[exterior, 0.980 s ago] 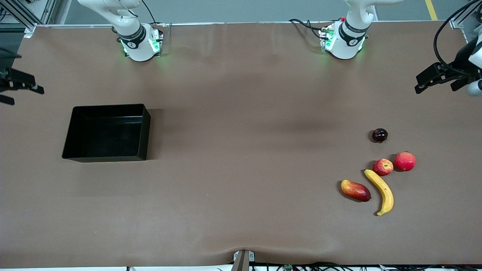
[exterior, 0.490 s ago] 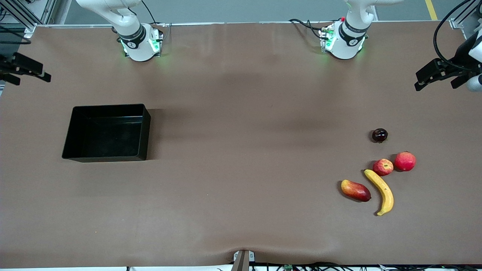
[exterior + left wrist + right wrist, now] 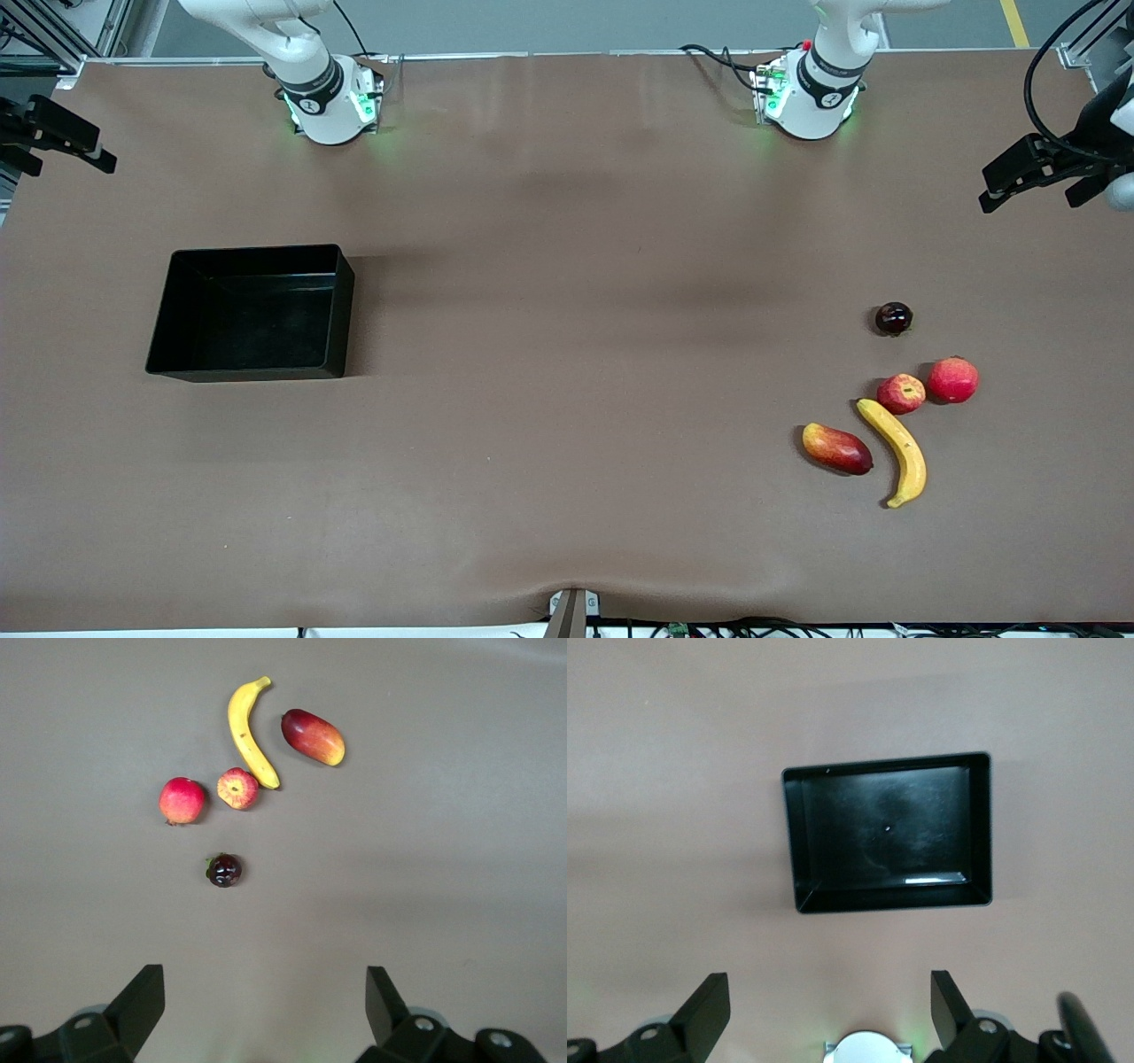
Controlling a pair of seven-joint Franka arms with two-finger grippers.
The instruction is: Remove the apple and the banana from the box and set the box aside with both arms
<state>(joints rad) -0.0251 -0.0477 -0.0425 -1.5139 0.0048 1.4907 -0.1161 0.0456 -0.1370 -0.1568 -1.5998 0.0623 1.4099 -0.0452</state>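
Note:
The yellow banana [image 3: 897,447] and the small streaked red apple [image 3: 901,393] lie on the brown table toward the left arm's end. They also show in the left wrist view, the banana [image 3: 246,731] touching the apple [image 3: 237,788]. The black box [image 3: 257,323] stands empty toward the right arm's end and shows in the right wrist view [image 3: 886,837]. My left gripper [image 3: 1032,199] [image 3: 264,983] is open and empty, high over the table's edge at its own end. My right gripper [image 3: 62,164] [image 3: 828,985] is open and empty, high over the other end's edge.
A plain red round fruit [image 3: 952,379] lies beside the apple. A red-and-yellow mango [image 3: 836,447] lies beside the banana. A small dark round fruit [image 3: 894,318] lies farther from the front camera than the apple. The arms' bases [image 3: 330,102] stand at the table's back edge.
Both grippers have drifted higher in the front view, the right one more than the left. The fruits and the box have not moved.

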